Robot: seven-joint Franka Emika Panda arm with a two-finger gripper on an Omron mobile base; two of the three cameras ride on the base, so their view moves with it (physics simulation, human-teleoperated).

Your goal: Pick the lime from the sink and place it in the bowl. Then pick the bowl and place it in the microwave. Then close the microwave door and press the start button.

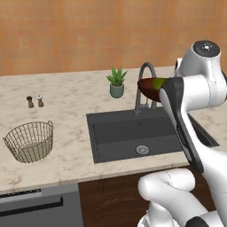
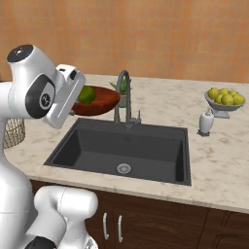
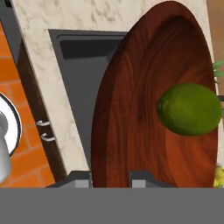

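My gripper (image 3: 110, 178) is shut on the near rim of the reddish-brown bowl (image 3: 131, 118) and holds it in the air, a little tilted. The lime (image 3: 189, 109) lies inside the bowl, against its far side. From the right base view the bowl (image 2: 99, 102) hangs over the left back corner of the dark sink (image 2: 97, 146), level with the top of the faucet (image 2: 124, 92), and the lime (image 2: 86, 94) shows above its rim. In the left base view the bowl (image 1: 150, 88) sticks out left of my forearm, next to the faucet (image 1: 144, 82) and above the sink (image 1: 115, 133).
A wire basket (image 1: 30, 141) and two small shakers (image 1: 34, 101) stand on the counter left of the sink, and a potted plant behind the sink. Right of it are a white soap dispenser (image 2: 206, 121) and a grey dish of yellow fruit (image 2: 224, 99).
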